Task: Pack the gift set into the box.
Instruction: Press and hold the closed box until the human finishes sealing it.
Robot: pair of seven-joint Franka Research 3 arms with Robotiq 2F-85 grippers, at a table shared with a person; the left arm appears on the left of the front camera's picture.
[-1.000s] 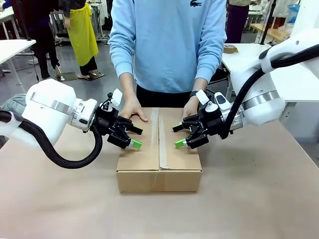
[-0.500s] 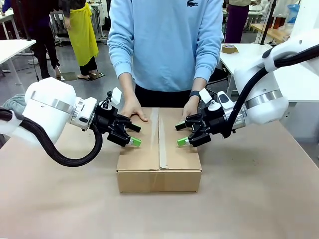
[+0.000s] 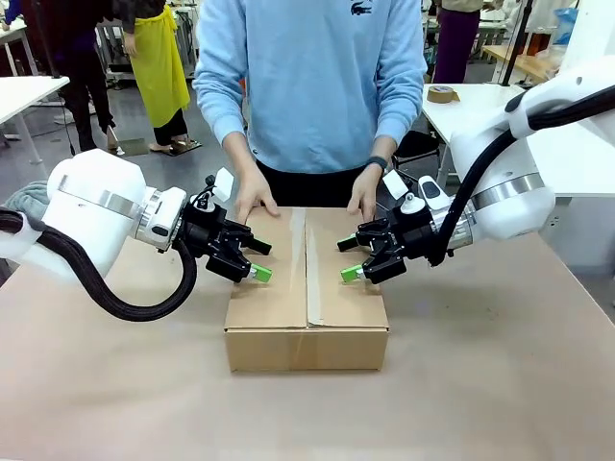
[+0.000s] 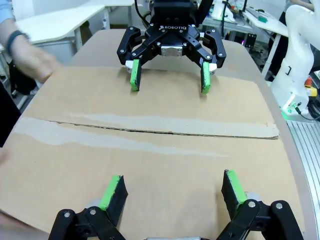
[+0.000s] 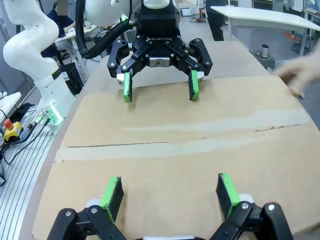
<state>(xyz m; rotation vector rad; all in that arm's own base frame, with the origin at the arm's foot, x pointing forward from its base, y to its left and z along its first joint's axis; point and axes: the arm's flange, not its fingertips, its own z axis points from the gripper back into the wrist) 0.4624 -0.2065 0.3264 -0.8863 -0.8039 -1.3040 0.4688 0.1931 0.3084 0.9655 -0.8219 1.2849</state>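
Note:
The brown cardboard box [image 3: 307,298] sits mid-table with its top flaps folded shut, the seam [image 4: 165,131] running down the middle. The gift set is hidden. My left gripper [image 3: 258,260] hovers open over the box's left flap [image 4: 125,170], holding nothing. Over the right flap [image 5: 170,185] my right gripper [image 3: 348,258] stands open too, facing the left one. In the left wrist view the right gripper [image 4: 168,80] shows across the box; in the right wrist view the left gripper [image 5: 159,87] does. The person's hands [image 3: 252,197] are raised just above the box's far edge.
The person in a pale blue sweatshirt [image 3: 312,86] stands at the far side of the brown table [image 3: 500,384]. A white table [image 3: 461,106] with a tape roll [image 3: 444,93] stands at the back right. Other people stand at the back left.
The person's hands have lifted off the box's far flaps and drawn back. Both grippers have stayed open over the closed flaps, the right one shifted slightly outward.

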